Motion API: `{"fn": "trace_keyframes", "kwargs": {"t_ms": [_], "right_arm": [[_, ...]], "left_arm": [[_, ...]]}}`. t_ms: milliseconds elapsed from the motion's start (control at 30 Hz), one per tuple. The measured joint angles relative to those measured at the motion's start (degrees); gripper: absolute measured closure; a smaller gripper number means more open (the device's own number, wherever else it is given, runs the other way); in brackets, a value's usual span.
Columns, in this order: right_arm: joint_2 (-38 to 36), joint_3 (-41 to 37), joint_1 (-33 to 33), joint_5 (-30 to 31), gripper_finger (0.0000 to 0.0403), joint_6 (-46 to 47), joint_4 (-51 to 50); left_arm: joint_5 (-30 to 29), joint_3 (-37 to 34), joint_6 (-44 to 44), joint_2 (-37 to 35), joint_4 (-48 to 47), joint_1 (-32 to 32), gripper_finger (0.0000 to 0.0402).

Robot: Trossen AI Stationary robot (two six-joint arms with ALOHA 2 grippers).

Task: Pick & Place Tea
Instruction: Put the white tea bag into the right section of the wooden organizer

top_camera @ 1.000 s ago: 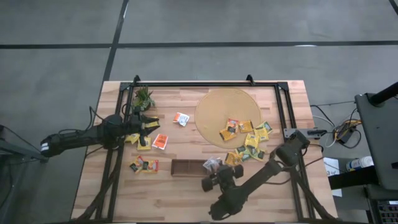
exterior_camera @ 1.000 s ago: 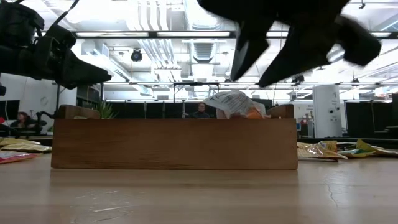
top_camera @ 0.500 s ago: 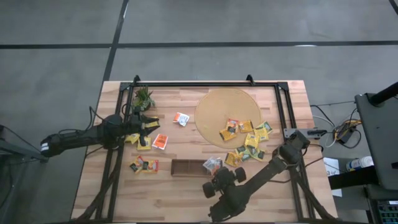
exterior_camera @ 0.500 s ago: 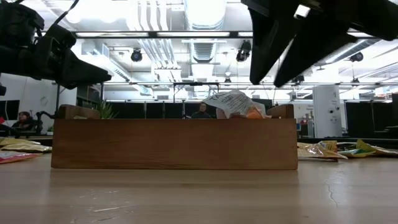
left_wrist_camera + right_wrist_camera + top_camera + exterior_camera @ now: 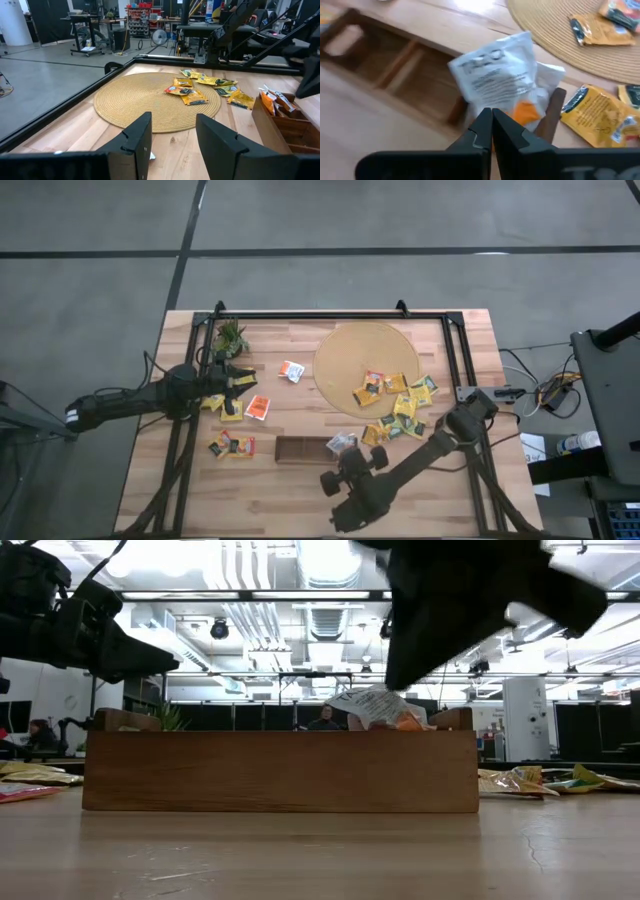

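The tea consists of small flat square paper sachets, mostly yellow with dark marks. One white-and-orange sachet lies in the end compartment of the dark brown oblong wooden tray, at lower centre of the high view. In the low view this sachet stands above the tray wall. A cluster of yellow sachets lies right of centre in the high view, some on the round woven straw mat and others on the tabletop just beside the mat's lower right edge. An orange sachet and a white-and-orange sachet lie left of centre. Two further yellow sachets lie at lower left, near the tray's left end.

The right end effector sits just above the white-and-orange sachet in the tray, its two dark fingers pressed together with nothing between them. In the high view the right end effector appears at the tray's right end.

The left end effector hovers at the left of the high view, above yellow sachets near the orange one. Its fingers stand partly apart, narrow rather than wide, and hold nothing.

A small green spiky plant stands at upper left of the tabletop.
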Motion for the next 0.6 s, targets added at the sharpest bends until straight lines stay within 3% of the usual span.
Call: {"fn": "trace_keyframes", "kwargs": {"t_ms": [167, 300, 600], "right_arm": [[0.02, -3.74, -1.89, -4.73, 0.0394, 2.28, 1.69], [0.02, -5.56, -2.53, -4.22, 0.0394, 2.12, 5.04], [-0.82, -1.25, -1.96, -4.13, 0.0394, 0.68, 5.60]], "left_arm": [[0.00, -0.01, 0.00, 0.00, 0.00, -0.01, 0.0255], [0.00, 0.00, -0.01, 0.00, 0.00, 0.00, 0.0255], [0.00, 0.00, 0.00, 0.00, 0.00, 0.01, 0.0255]]}}
